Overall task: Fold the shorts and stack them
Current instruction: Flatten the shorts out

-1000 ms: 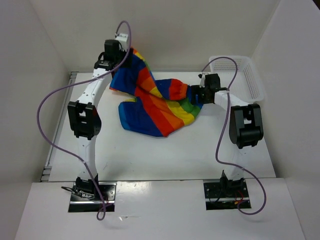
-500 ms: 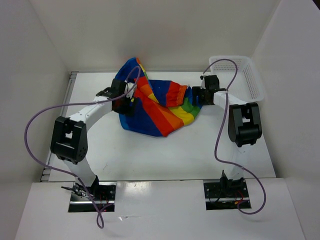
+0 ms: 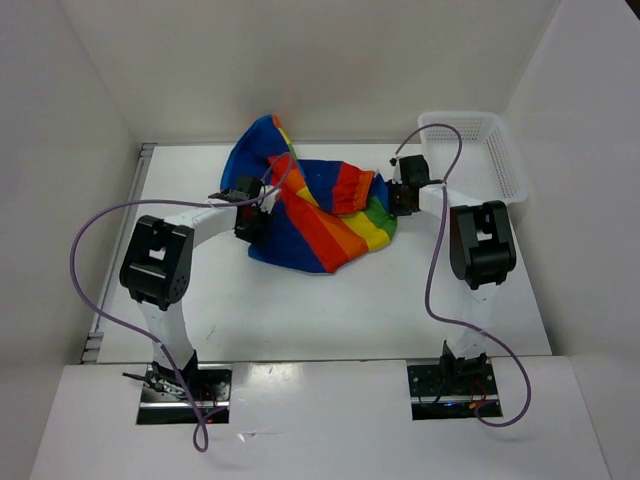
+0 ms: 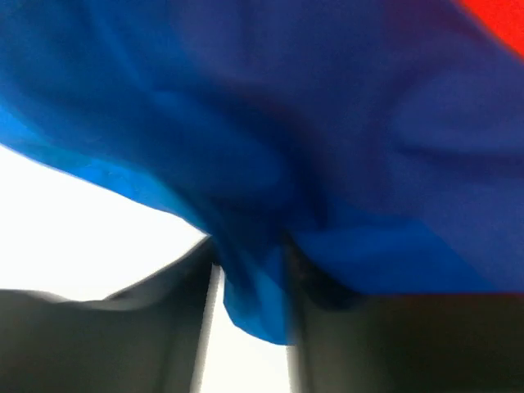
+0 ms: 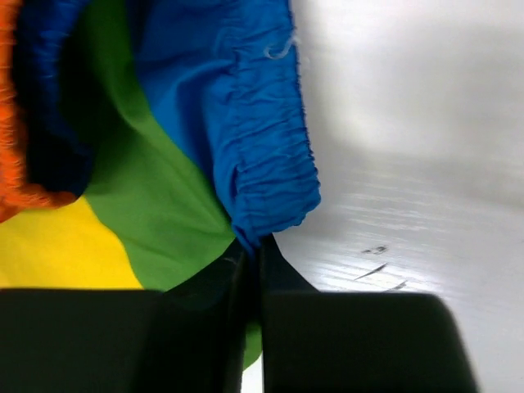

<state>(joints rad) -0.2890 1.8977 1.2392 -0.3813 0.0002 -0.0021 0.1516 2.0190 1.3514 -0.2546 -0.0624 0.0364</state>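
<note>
The rainbow-striped shorts point(image 3: 315, 205) lie crumpled at the back middle of the table. My left gripper point(image 3: 250, 222) is low at their left blue edge. In the left wrist view a fold of blue cloth point(image 4: 255, 299) is bunched between the two fingers, and the left gripper point(image 4: 250, 270) is closing on it. My right gripper point(image 3: 398, 198) is at the shorts' right edge. In the right wrist view the right gripper point(image 5: 254, 254) is shut on the gathered blue waistband point(image 5: 270, 184), beside green and yellow stripes.
A white lattice basket point(image 3: 500, 150) stands at the back right corner, just behind the right arm. White walls close the table at the back and on both sides. Purple cables loop off both arms.
The left arm came down from the back to the shorts' left edge, and the cloth it had lifted dropped. The right gripper went from open to shut on cloth; the left is still closing.
</note>
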